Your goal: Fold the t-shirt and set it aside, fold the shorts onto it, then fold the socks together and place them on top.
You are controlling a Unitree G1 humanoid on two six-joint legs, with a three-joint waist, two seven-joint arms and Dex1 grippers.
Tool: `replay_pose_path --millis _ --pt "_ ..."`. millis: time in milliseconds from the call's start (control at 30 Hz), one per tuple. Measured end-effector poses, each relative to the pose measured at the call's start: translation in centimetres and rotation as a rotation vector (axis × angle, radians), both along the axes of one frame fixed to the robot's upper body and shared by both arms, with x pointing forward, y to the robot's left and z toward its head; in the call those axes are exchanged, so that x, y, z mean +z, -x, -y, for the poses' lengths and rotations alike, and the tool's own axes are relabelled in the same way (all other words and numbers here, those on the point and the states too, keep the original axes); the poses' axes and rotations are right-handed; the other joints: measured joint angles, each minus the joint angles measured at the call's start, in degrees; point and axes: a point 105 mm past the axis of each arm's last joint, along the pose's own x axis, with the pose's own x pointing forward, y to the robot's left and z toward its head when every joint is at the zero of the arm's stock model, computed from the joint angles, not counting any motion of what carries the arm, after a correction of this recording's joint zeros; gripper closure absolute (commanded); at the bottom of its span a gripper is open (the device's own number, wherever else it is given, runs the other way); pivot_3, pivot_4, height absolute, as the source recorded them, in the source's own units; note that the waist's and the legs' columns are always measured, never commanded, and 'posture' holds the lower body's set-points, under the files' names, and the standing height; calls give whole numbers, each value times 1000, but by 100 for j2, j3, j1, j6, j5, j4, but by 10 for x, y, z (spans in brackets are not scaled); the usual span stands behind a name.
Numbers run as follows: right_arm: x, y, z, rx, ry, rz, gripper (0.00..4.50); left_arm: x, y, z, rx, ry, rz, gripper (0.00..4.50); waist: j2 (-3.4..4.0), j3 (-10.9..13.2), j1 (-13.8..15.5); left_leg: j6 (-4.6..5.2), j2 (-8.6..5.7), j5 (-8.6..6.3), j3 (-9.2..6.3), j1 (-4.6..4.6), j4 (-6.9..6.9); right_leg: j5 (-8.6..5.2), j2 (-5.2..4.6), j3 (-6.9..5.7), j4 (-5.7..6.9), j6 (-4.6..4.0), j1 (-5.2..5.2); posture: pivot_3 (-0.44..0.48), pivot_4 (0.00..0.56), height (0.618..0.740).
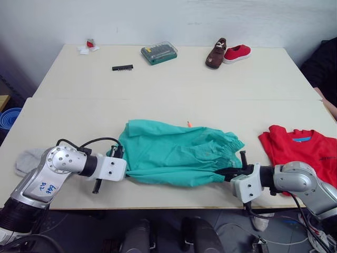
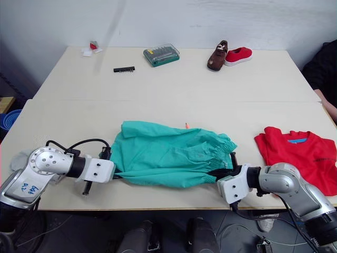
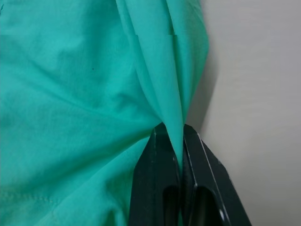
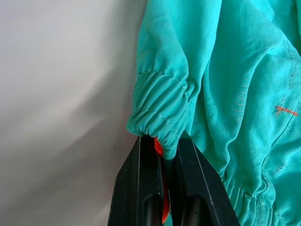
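The teal shorts (image 1: 176,153) lie spread across the near middle of the table, waistband to the right. My left gripper (image 1: 119,161) is shut on the shorts' left edge, the cloth pinched between its fingers (image 3: 157,155). My right gripper (image 1: 224,173) is shut on the gathered waistband (image 4: 155,117) at the near right corner. The red t-shirt (image 1: 305,150) lies flat at the right edge of the table, blue label showing. A grey sock (image 1: 26,161) peeks out behind my left arm at the near left.
At the table's far side sit a green box of bits (image 1: 159,52), a black bit strip (image 1: 122,67), a brown shoe (image 1: 216,53) and a red shoe (image 1: 237,52). A small red and white item (image 1: 88,47) lies far left. A blue bin (image 1: 8,118) stands off the table's left.
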Motion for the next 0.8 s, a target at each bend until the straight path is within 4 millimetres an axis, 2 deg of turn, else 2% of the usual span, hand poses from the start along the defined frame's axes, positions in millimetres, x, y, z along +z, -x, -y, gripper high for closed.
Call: replay_pose_path --millis 67,167,267,367,433,500,533,600,667,733,800 --pt "-2 4 2 -30 -26 -50 3680 1 1 -1 28 47 -31 3856 1 0 17 -2 1 -1 -1 1 -7 -3 -2 -1 -2 -4 -1 0 150 740" --pt "-5 12 8 -78 -44 -126 2637 5 4 -6 75 113 -87 2916 1 0 21 -5 3 -3 -1 5 -12 -6 -3 -6 -5 -7 2 0 150 740" --pt "8 24 12 -203 -170 -182 1611 20 10 -14 150 267 -206 1979 6 3 30 -14 7 -6 -11 9 -18 -13 -4 -13 -5 -14 7 0 150 740" --pt "27 28 15 -296 -274 -216 562 48 6 -17 187 383 -248 1010 7 4 35 -17 5 -8 -18 18 -20 -12 -4 -16 -8 -14 20 0 150 740" --pt "43 31 17 -378 -392 -286 527 71 -2 -15 181 457 -225 414 7 4 51 -28 3 -16 -25 28 -23 -12 -5 -16 -8 -14 30 0 150 740" --pt "59 30 14 -423 -503 -334 527 87 -10 -12 177 510 -188 414 7 4 48 -30 3 -17 -25 36 -26 -12 -5 -15 -9 -14 37 0 150 740" --pt "67 27 10 -437 -568 -348 735 91 -14 -8 170 534 -182 541 7 4 48 -30 3 -17 -25 39 -28 -12 -5 -15 -9 -14 37 0 150 740" --pt "84 20 -1 -440 -684 -360 1114 90 -21 3 156 560 -194 933 9 3 28 -30 3 -16 -21 37 -29 -13 -5 -13 -8 -16 32 0 150 740" --pt "95 14 -12 -450 -775 -393 1761 81 -26 20 126 572 -235 1553 8 3 28 -30 4 -15 -20 36 -37 -17 -3 -15 -7 -23 26 0 150 740" --pt "95 9 -25 -452 -802 -434 2499 72 -27 28 105 552 -278 2224 8 3 21 -33 5 -15 -15 31 -41 -21 0 -16 -6 -30 17 0 150 740" --pt "85 6 -35 -471 -786 -484 3143 63 -26 35 77 502 -299 2825 8 3 24 -34 5 -15 -8 22 -43 -24 2 -16 -4 -33 5 0 150 740"
